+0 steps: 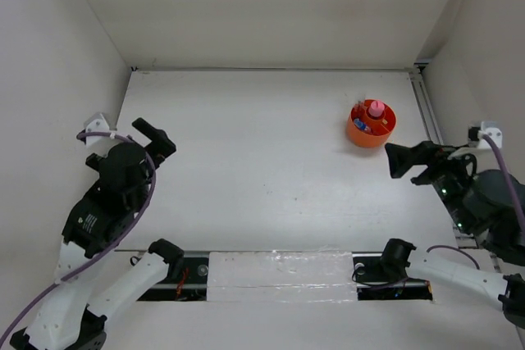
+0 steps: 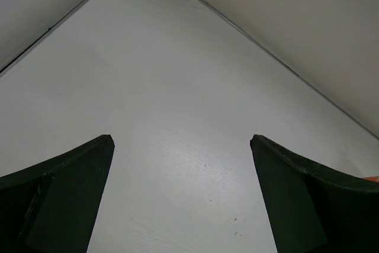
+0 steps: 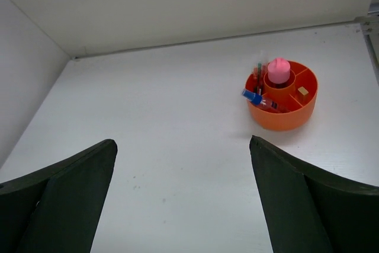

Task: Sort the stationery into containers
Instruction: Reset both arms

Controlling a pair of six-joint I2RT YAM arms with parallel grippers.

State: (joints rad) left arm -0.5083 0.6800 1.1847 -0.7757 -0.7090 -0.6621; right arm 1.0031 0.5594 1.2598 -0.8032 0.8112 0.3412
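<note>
The round orange tub (image 1: 371, 134) stands at the far right of the table, also in the right wrist view (image 3: 284, 119). It holds a pink-capped cylinder (image 3: 279, 70) upright in its centre, a clear blue-capped bottle (image 3: 259, 99) lying in a front-left compartment, thin red pens (image 3: 259, 73) at the left, and a tiny tan cube (image 3: 303, 92) at the right. The green pen and pink eraser do not show. My right gripper (image 1: 394, 161) is open and empty, just near and right of the tub (image 3: 181, 141). My left gripper (image 1: 154, 138) is open and empty at the far left (image 2: 181, 138).
White walls close the table at the back and both sides. A metal rail (image 1: 425, 108) runs along the right edge by the tub. A taped strip (image 1: 279, 275) lies at the near edge between the arm bases. A white camera mount sits on the left arm's wrist.
</note>
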